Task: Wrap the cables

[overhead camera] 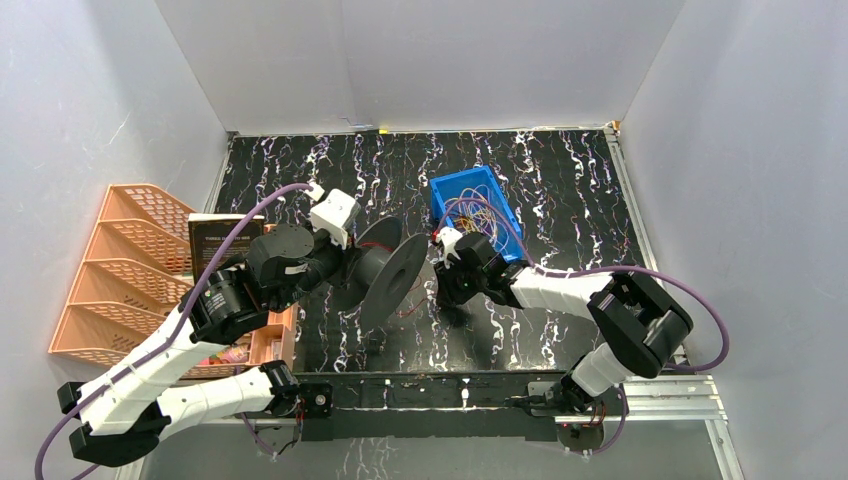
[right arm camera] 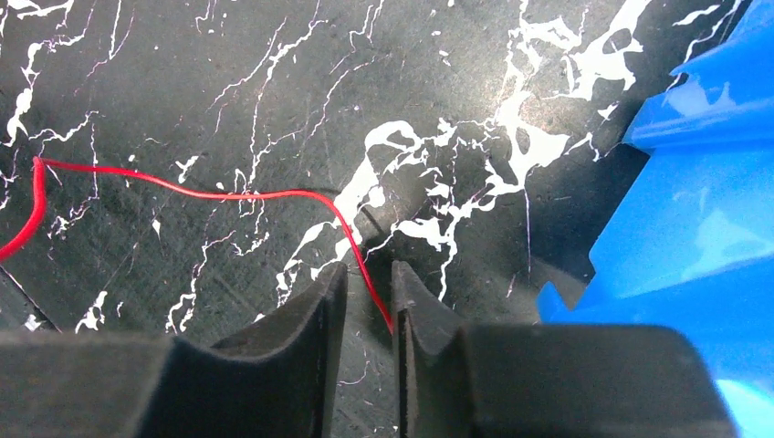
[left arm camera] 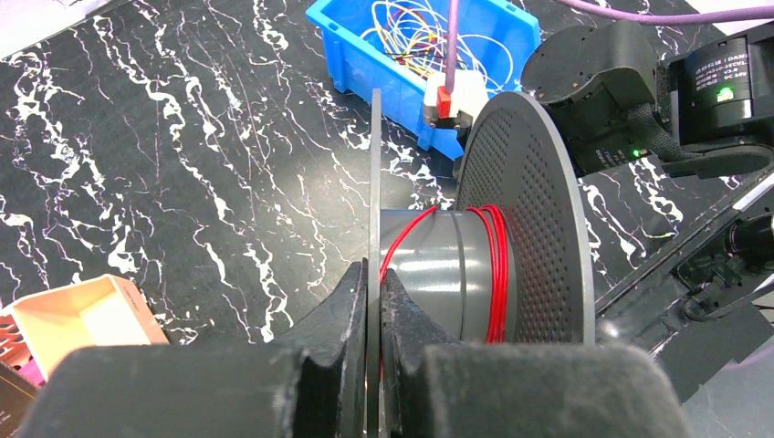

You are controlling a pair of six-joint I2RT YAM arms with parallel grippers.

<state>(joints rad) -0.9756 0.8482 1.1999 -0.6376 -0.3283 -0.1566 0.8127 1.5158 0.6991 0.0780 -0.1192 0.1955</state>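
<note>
Pinching the thin flange of a grey spool (left arm camera: 438,265), the left fingers (left arm camera: 338,310) are seen at the bottom centre of the left wrist view, closed tight on the disc's edge with one finger on each face. The spool is held on its side above the black marbled bench (left arm camera: 183,137), at the centre of the top view. Several turns of the red strand (left arm camera: 497,274) are wound round the hub, bunched against the perforated far flange, and one turn is laid slanting across the hub towards the gripped flange.

The right fingers (right arm camera: 310,310) are shown at the bottom centre of the right wrist view, pointed down at the bench and set narrowly apart. The red strand is passed between them and lies against the inner face of the finger on the right; a gap is visible beside it, so it is not seen to be pinched. From there the strand is run up and across to the left edge of that frame.

The other cables (left arm camera: 420,32), yellow, orange, red and purple, are gathered in a loose tangle inside a blue bin (overhead camera: 450,190), which is set on the bench just above and right of centre in the top view, next to the right arm's wrist.
</note>
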